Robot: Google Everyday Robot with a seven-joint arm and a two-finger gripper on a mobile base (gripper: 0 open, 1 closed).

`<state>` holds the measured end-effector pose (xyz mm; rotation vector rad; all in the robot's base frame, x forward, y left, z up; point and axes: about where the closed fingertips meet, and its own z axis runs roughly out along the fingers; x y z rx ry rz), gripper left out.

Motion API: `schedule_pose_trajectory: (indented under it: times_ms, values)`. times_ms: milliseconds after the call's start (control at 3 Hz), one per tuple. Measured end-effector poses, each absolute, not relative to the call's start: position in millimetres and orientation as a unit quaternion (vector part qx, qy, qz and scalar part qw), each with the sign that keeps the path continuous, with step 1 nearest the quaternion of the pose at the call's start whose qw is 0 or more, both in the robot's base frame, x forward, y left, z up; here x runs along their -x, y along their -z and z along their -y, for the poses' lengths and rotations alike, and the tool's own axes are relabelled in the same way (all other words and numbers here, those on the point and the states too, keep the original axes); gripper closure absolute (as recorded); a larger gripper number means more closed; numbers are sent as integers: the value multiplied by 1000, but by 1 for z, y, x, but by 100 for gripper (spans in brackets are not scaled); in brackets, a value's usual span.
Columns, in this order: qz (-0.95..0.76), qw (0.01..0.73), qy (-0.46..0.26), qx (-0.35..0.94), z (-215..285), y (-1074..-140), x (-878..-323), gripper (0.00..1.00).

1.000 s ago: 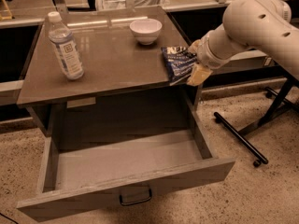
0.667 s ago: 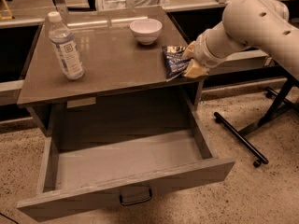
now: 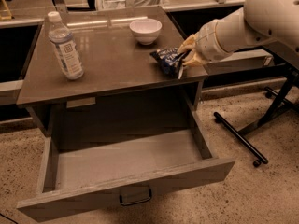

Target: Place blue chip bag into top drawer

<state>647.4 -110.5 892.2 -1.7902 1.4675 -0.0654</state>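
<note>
The blue chip bag (image 3: 167,59), dark blue foil with white lettering, is at the right front corner of the brown cabinet top (image 3: 112,64). My gripper (image 3: 183,58) comes in from the right on a white arm and is shut on the bag's right edge. The bag sits at or just above the surface. The top drawer (image 3: 126,171) is pulled wide open below, with nothing in it; its dark loop handle (image 3: 135,197) shows on the front panel.
A clear water bottle (image 3: 65,46) stands at the left of the cabinet top. A white bowl (image 3: 145,30) sits at the back, just beyond the bag. A black stand's legs (image 3: 243,139) lie on the speckled floor to the right.
My gripper has moved up and a little to the left, and has shut on the bag.
</note>
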Motion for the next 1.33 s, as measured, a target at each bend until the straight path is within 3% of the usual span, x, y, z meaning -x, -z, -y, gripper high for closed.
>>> schedule_pose_trajectory:
  times_ms: [333, 667, 1000, 1333]
  values:
    - [-506, 430, -9, 747, 92, -925, -603, 100]
    - [-419, 390, -10, 820, 68, -918, -555, 100]
    - [-388, 362, -7, 847, 64, -900, -545, 100]
    - [-336, 369, -60, 865, 38, -872, -536, 100]
